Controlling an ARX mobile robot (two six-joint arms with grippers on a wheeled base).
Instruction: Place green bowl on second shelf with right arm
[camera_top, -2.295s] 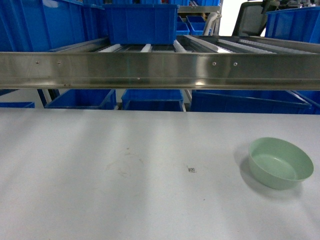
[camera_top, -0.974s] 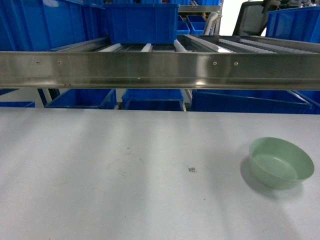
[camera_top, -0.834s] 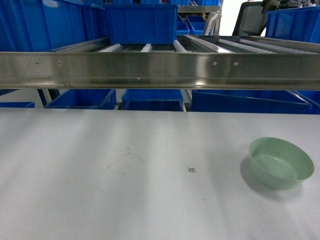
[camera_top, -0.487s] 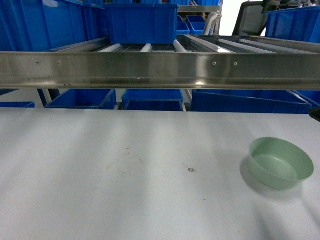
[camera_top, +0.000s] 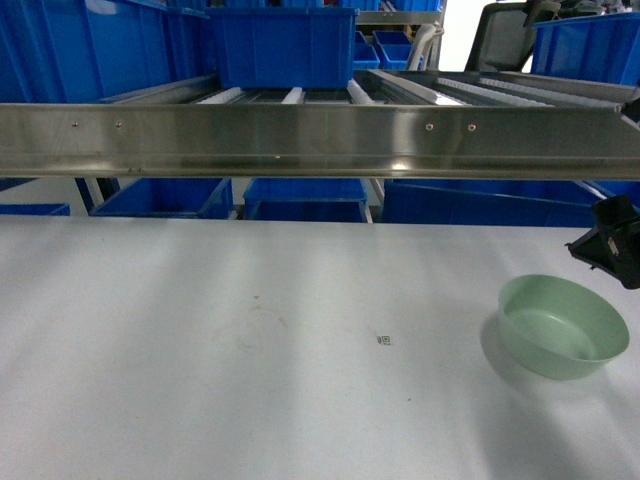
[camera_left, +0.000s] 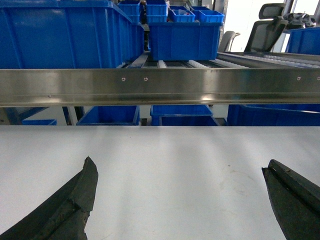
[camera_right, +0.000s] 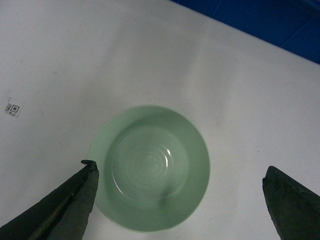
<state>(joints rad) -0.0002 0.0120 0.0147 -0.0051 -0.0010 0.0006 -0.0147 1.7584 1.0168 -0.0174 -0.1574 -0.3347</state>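
Nearest, on the white worktop (camera_top: 200, 350): green bowl (camera_right: 150, 167), upright and empty, toward the right side in the head view. Directly below the right claw (camera_right: 180, 200) in the right wrist view, framed between its two dark fingers, both spread wide and touching nothing; left fingertip just over the bowl's left rim, right one well clear of it. From the head camera, only a small black part of that claw at the right edge, above and just behind the bowl. Small printed code mark (camera_top: 383, 340) left of the bowl. Left claw (camera_left: 180, 200) likewise spread wide above bare worktop, gripping nothing. Beyond the worktop's far edge, long steel roller-rail shelf (camera_top: 320, 140). On it, further back, a blue bin (camera_top: 283, 45).
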